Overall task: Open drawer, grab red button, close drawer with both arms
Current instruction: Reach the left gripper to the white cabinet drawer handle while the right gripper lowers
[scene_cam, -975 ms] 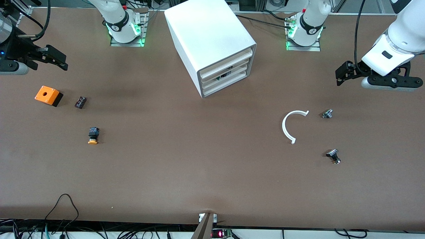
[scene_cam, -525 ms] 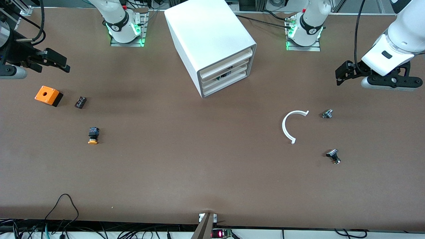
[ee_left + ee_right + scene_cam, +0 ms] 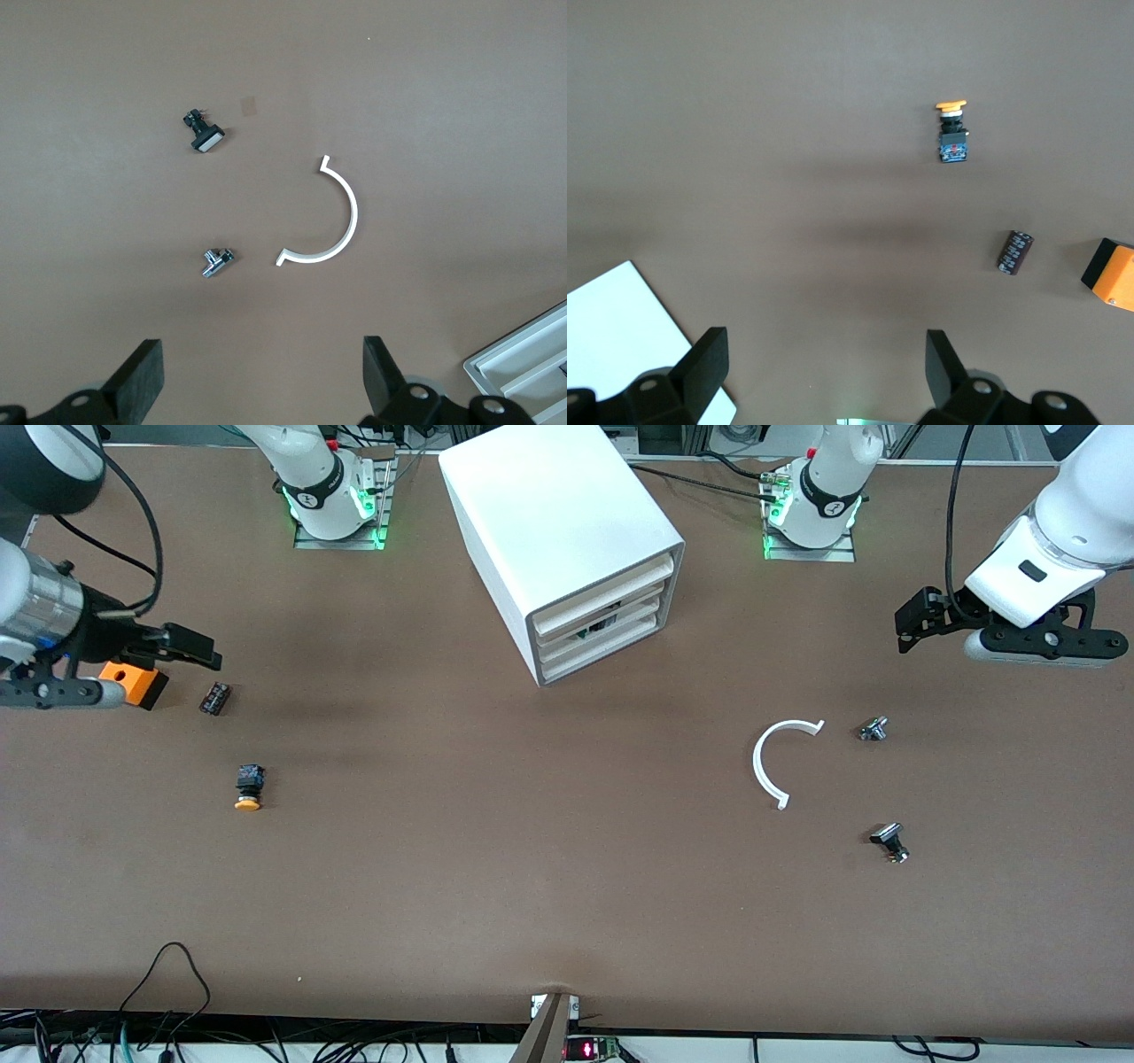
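right gripper [image 3: 199, 651] fingers apart, over orange box [image 3: 140, 684] | left gripper [image 3: 912, 615] fingers apart (waiting) | drawers [image 3: 602, 624] shut

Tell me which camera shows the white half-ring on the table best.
The left wrist view: the white half-ring fills the middle, whole and unblocked, beside two small metal parts. The front view shows it whole but smaller, toward the left arm's end. The right wrist view doesn't show it.

The brown table [image 3: 567, 886] carries a white drawer cabinet [image 3: 558, 531] by its robot-side edge, an orange box [image 3: 137, 682], a capacitor [image 3: 214, 698], an orange-capped button [image 3: 249, 786], a white half-ring [image 3: 775, 762] and two small metal parts [image 3: 873, 729] [image 3: 889, 841].
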Controlling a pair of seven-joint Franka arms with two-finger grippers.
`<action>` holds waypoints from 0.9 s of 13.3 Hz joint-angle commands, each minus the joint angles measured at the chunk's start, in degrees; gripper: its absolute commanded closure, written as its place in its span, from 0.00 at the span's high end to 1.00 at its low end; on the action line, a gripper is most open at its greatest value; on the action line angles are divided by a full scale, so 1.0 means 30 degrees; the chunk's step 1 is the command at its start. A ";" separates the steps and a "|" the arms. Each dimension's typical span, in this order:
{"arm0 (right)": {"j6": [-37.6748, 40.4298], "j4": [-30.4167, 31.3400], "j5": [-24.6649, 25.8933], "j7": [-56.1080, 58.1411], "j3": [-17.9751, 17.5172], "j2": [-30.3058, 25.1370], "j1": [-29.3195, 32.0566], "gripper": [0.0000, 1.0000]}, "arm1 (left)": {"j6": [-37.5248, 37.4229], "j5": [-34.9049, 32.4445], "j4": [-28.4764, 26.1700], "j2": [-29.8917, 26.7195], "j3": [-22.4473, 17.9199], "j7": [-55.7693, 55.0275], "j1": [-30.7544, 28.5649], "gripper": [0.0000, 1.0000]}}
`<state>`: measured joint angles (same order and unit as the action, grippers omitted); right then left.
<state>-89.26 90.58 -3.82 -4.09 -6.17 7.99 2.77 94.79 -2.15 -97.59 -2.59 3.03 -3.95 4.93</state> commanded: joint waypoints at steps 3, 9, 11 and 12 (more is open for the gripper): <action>-0.1471 -0.0982 0.0688 -0.2587 -0.0170 0.1756 -0.1036 0.98 | -0.0455 -0.0164 0.0596 0.0218 0.0044 -0.0179 0.0086 0.99; -0.1712 -0.1014 0.1625 -0.8389 -0.0170 0.2522 -0.3119 0.97 | -0.2881 0.3346 0.0567 0.1764 0.0073 0.0376 0.0202 0.99; -0.1828 -0.1043 0.1654 -0.8422 -0.0170 0.2580 -0.3353 0.97 | -0.3237 0.4051 0.0508 0.2849 0.0861 0.0407 0.0467 0.99; -0.2351 -0.1043 0.1654 -0.8422 -0.0170 0.2783 -0.3383 0.98 | -0.3557 0.4896 0.0479 0.3434 0.1445 0.0407 0.0612 0.99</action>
<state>-95.25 89.02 0.29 -28.34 -6.74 15.10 -7.17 86.34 9.25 -97.72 3.69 5.18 -3.50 5.75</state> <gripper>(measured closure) 0.026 0.009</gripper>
